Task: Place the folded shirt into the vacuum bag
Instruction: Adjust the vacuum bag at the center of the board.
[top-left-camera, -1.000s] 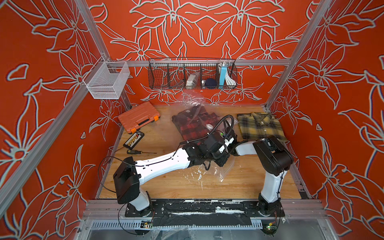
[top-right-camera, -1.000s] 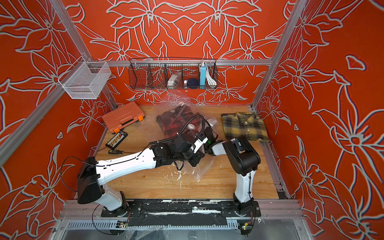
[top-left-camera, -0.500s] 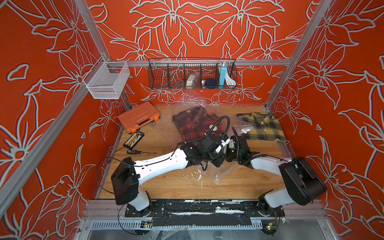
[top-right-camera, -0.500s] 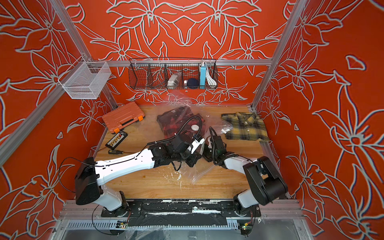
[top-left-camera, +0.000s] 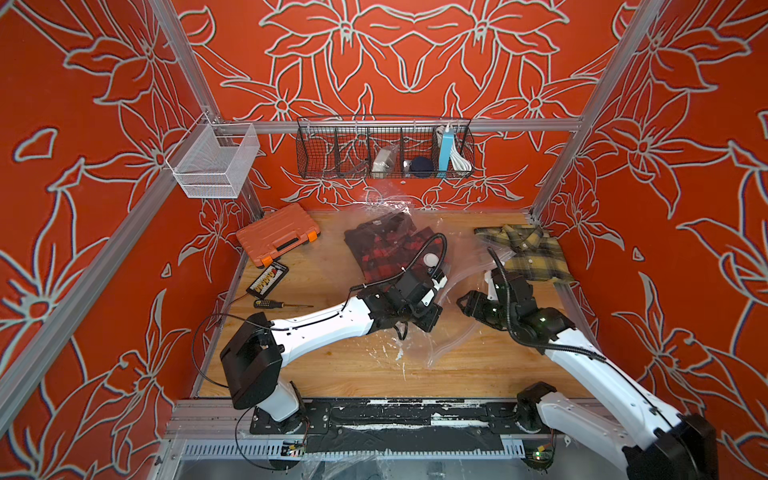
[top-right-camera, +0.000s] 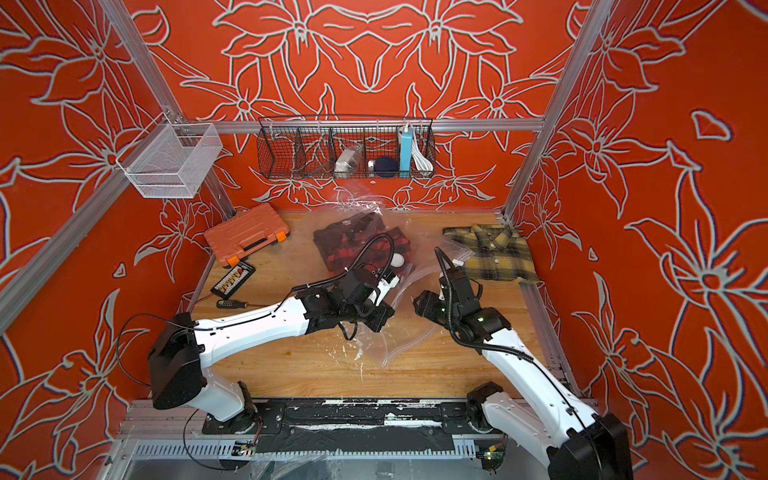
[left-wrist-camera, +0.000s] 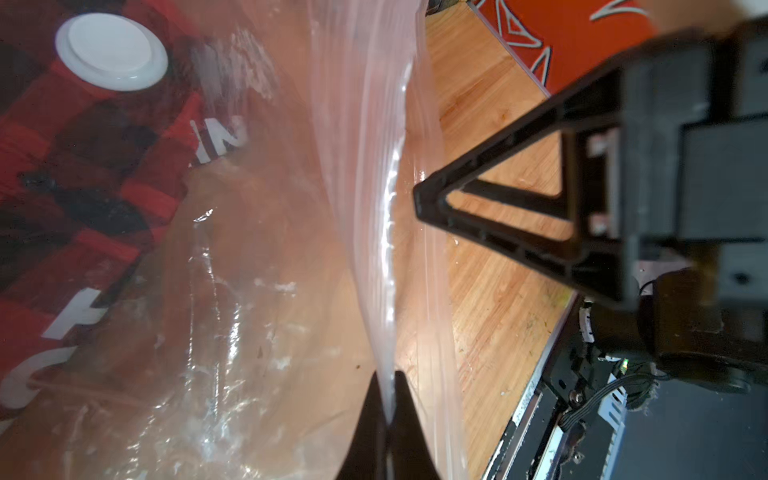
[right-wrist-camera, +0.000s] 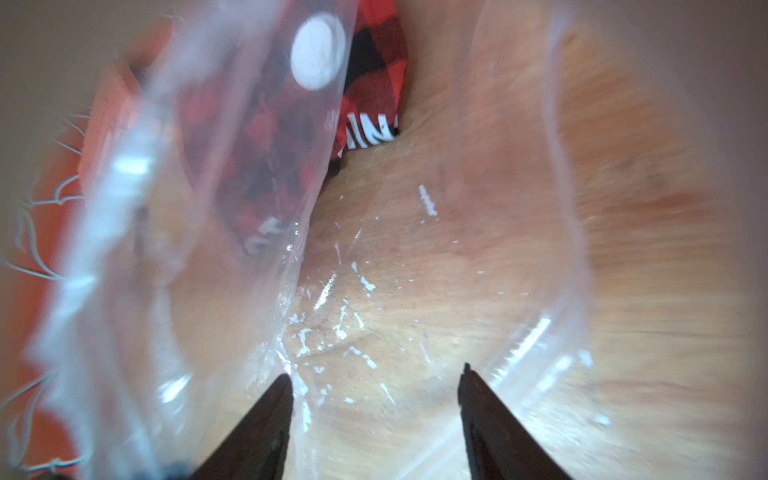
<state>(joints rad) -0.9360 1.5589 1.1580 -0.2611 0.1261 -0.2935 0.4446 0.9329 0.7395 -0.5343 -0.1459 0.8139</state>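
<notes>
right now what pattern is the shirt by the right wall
The shirt is yellow and dark plaid, clearest in both top views.

The vacuum bag (top-left-camera: 446, 338) is gleaming as clear, crinkly plastic, glossiest along the smooth strip (left-wrist-camera: 388, 232) pinched in the matt black left hand (left-wrist-camera: 386, 380). Beyond that hand the valve cap (left-wrist-camera: 112, 52) is shining smooth white, the red checked shirt (top-left-camera: 376, 245) is showing soft woven cloth, the bench (top-left-camera: 332, 365) grainy wood.
</notes>
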